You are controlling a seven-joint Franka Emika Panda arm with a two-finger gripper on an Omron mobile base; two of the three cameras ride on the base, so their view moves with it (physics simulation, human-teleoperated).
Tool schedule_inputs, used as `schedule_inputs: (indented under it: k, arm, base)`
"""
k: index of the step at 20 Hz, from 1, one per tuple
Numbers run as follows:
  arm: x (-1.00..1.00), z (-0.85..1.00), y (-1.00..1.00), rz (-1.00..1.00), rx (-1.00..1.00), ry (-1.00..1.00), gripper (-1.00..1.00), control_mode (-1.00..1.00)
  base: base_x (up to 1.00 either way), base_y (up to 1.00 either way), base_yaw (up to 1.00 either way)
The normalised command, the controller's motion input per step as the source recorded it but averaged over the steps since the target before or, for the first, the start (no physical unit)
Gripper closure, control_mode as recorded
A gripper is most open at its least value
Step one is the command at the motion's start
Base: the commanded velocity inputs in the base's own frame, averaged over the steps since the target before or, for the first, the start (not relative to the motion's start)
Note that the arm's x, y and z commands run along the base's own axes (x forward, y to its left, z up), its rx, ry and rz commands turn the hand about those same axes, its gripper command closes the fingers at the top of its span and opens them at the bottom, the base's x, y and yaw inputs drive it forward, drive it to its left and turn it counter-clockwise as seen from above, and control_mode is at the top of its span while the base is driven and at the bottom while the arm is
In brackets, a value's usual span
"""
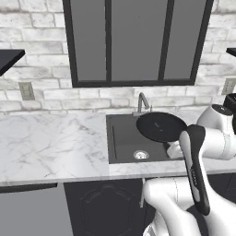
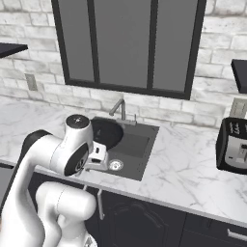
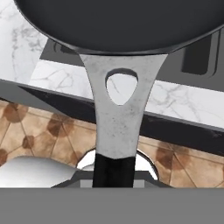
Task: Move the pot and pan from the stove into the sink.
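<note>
Black pan [image 1: 161,126] held level above dark sink [image 1: 123,144].

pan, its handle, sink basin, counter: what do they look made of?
Pan: looks like dark nonstick-coated metal, matte black bowl.
Handle: speckled brushed-steel neck with a hanging hole, black grip end, possibly plastic.
Sink: dark grey matte basin, maybe composite or coated metal; shiny drain ring.
Counter: white with grey veining, marble-like, lightly polished.
</note>
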Motion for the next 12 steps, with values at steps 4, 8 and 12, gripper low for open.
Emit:
schedule_inputs:
  k: [4,8,12]
  arm:
    - [0.00,-0.27,0.00,0.00,-0.05,0.01,1.00,-1.00]
    - [0.00,-0.28,0.00,0.00,-0.02,0.01,1.00,-1.00]
    - [0.00,-0.25,-0.01,0.00,-0.01,0.03,1.00,-1.00]
  base:
    - [0.00,0.00,0.00]
    - [0.00,0.00,0.00]
    - [0.00,0.00,0.00]
